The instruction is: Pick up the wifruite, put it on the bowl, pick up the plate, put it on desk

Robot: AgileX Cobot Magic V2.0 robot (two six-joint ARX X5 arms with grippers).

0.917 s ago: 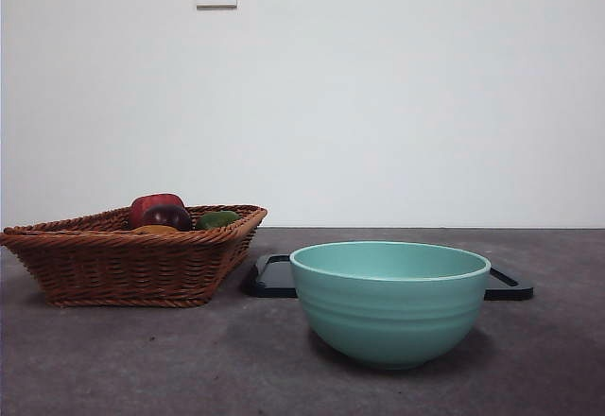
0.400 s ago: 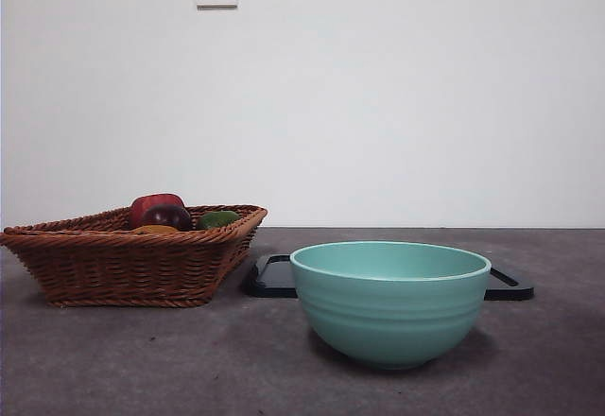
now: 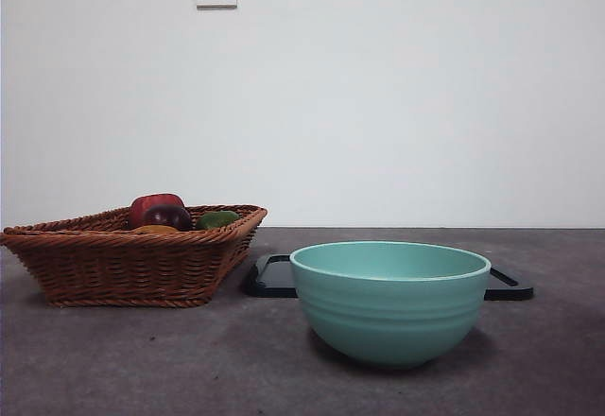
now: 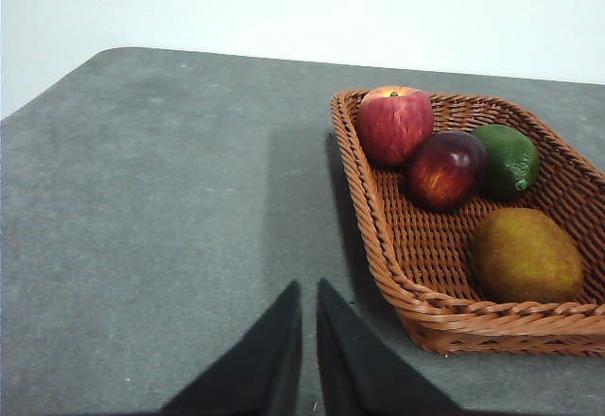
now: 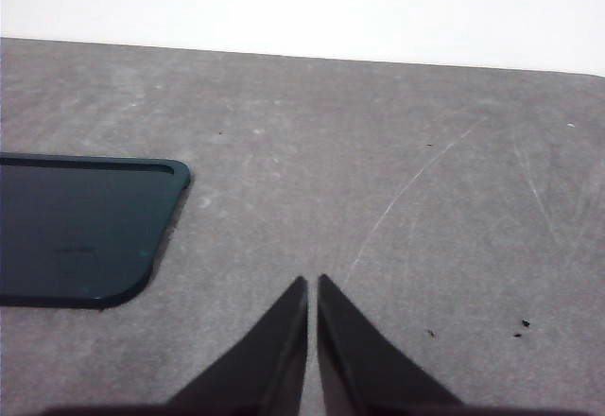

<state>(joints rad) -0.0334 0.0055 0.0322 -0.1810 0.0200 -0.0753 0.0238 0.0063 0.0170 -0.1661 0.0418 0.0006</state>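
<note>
Wifruite (image 4: 527, 255) untouched in basket (image 4: 416, 288); first pick pending; left gripper (image 4: 308, 288) pressed together, needing spread; right gripper (image 5: 312, 284) likewise closed.

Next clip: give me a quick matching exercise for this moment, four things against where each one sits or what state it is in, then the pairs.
Things:
1. wifruite
2. bowl
3. black tray
4. left gripper

Places or states:
A. flat on the desk, behind the bowl
B. in the wicker basket with three other fruits
C. jaws nearly together, holding nothing, beside the basket
D. upright on the desk, nothing visible inside

Pairs: 1-B, 2-D, 3-A, 4-C
</note>
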